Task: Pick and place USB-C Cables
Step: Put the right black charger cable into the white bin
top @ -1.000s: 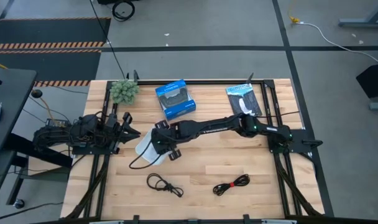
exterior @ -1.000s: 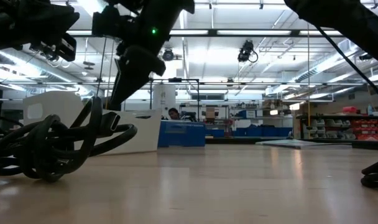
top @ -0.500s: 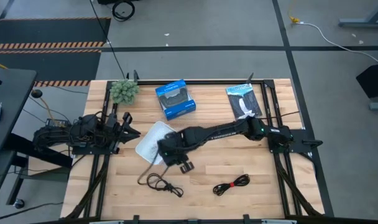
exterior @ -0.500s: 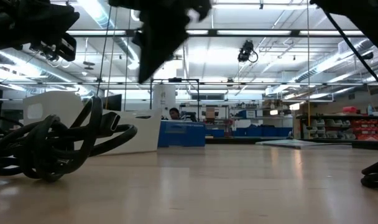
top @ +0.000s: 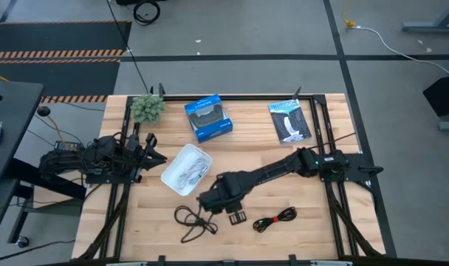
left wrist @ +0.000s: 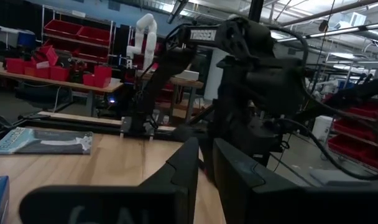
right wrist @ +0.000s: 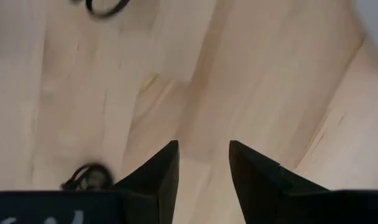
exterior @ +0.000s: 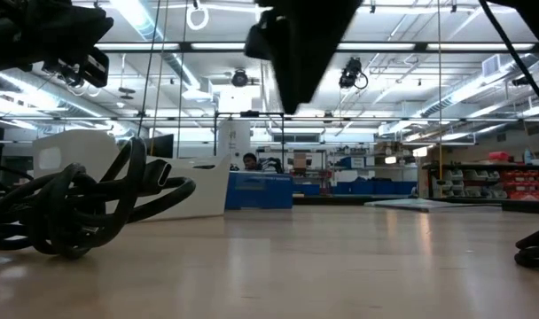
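Observation:
My right gripper (top: 235,216) (right wrist: 203,146) hovers open over bare wood near the table's near edge, between the black cable (top: 195,222) on its left and the black-and-red cable (top: 275,219) on its right. Both coils lie flat on the table. In the low view the black cable (exterior: 70,213) fills the left and the black-and-red one (exterior: 537,244) shows at the right edge. The white cable (top: 189,174) lies inside a white tray (top: 173,177). No grey cable shows. My left gripper (top: 152,151) (left wrist: 204,165) waits at the table's left side, its fingers close together.
A blue box (top: 208,117) and a black flat packet (top: 289,120) lie along the far edge, with a small green plant (top: 148,108) at the far left corner. Open wood lies between the two near cables and toward the table's right side.
My right gripper has swung from above the white tray toward the near edge and a little to the right, and now hangs between the two dark cables. My right arm's thin black wire that hung beside the tray now hangs over the black cable.

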Available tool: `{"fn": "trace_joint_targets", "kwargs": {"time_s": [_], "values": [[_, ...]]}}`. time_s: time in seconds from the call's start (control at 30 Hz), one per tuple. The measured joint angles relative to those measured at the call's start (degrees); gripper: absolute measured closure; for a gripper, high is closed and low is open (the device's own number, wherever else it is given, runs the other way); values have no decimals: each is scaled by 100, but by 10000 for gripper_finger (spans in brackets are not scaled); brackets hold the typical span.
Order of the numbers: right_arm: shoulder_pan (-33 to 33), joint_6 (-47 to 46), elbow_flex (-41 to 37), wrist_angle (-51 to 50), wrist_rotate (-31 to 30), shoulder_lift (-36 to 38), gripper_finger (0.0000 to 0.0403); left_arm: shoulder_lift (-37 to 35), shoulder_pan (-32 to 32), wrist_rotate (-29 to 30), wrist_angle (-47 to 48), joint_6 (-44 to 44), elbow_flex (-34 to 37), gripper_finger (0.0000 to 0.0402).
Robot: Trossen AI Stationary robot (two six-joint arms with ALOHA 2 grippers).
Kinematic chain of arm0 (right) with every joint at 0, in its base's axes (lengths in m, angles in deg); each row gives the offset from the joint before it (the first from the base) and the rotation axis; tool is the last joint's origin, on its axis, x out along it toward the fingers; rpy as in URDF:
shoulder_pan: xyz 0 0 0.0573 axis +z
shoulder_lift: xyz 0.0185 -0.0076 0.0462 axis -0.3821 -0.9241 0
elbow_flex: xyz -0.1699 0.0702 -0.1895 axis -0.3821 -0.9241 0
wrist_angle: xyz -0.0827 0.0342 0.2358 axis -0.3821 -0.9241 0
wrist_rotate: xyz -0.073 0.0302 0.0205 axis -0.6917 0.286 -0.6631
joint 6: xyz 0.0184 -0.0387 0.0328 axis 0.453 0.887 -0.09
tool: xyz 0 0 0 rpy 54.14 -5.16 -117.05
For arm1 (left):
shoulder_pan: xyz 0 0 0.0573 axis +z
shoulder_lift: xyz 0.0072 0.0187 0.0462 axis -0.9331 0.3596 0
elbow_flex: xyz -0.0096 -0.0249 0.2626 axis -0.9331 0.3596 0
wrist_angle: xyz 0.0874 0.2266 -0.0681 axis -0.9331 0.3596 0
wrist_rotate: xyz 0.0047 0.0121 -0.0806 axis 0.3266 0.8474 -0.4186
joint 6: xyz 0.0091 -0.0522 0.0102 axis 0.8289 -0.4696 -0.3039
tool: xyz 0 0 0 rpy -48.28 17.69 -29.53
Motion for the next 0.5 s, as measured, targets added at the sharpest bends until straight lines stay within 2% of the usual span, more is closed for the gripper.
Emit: {"fn": "trace_joint_targets", "kwargs": {"time_s": [0.2, 0.5], "values": [[260, -591, 0, -562, -44, 0, 256, 0, -1, 1, 4, 0, 0, 345], [728, -1305, -52, -583, -57, 0, 256, 0, -1, 0, 4, -1, 0, 345]]}}
